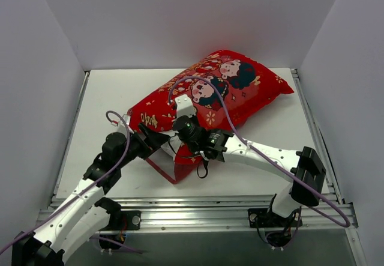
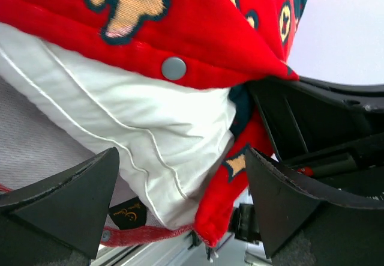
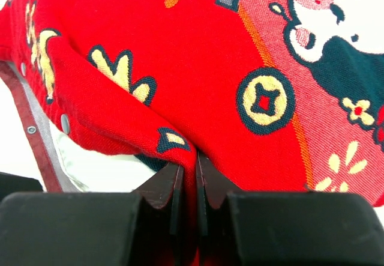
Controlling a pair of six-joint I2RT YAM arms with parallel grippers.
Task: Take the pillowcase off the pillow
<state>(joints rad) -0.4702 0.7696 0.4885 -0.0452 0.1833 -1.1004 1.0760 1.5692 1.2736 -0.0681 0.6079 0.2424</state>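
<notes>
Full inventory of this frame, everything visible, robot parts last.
pillowcase: 1, red with cartoon print, mid-table
pillow: 1, white, corner showing at pillowcase opening
snap buttons: several, grey, along opening hem
table: 1, white, under everything
walls: 3, white, left, back, right
rail: silver, near table edge
cables: 2, purple, one per arm
left gripper: black, open, around pillow corner
right gripper: black, shut on pillowcase edge

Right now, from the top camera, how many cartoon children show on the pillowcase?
2 on the pillowcase: one child toward its far right end, the other child beside it, nearer the arms. The underside is hidden.
</notes>
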